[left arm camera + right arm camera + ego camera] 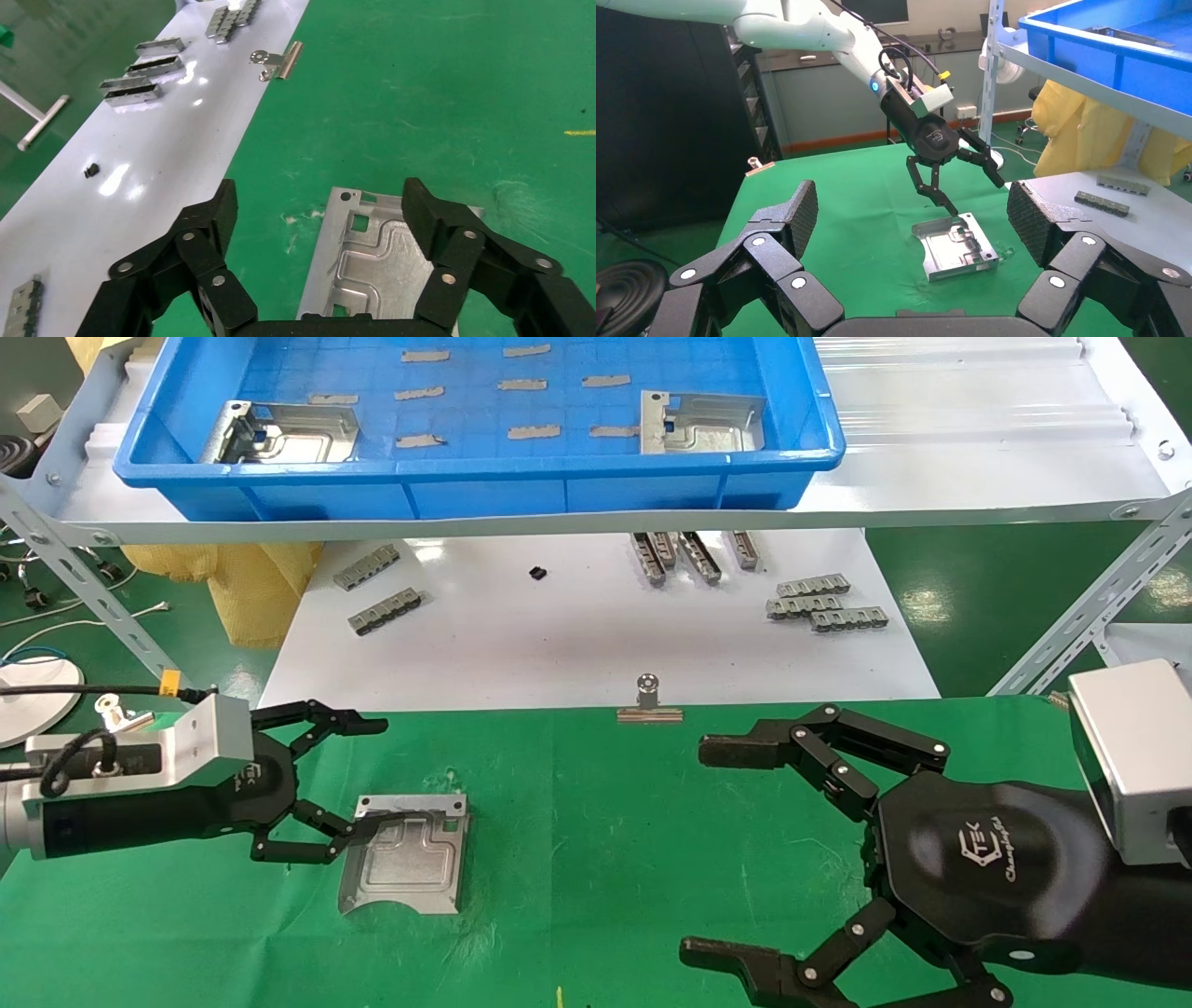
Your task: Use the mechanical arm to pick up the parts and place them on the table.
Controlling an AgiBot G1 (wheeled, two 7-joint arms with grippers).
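Fingers of our left black multi-link gripper [358, 775] are spread wide and grip nothing; one tip sits at the far-left corner of the flat silvery stamped metal plate [405, 852], the other hangs clear beyond it. That plate lies flat on the wrinkled green cloth counter [596, 822], apparently already delivered. It is nearly square, so we see no clear long axis; its curved notch faces our body and the tabbed edge faces the white tabletop [577, 635]. Our right black gripper [712, 850] waits well apart, fingers even wider and empty. Two more plates [700, 423] remain in the blue plastic tray [484, 486]. We judge the risk to be the lower fingertip catching the plate's corner on withdrawal, dragging or tipping it.
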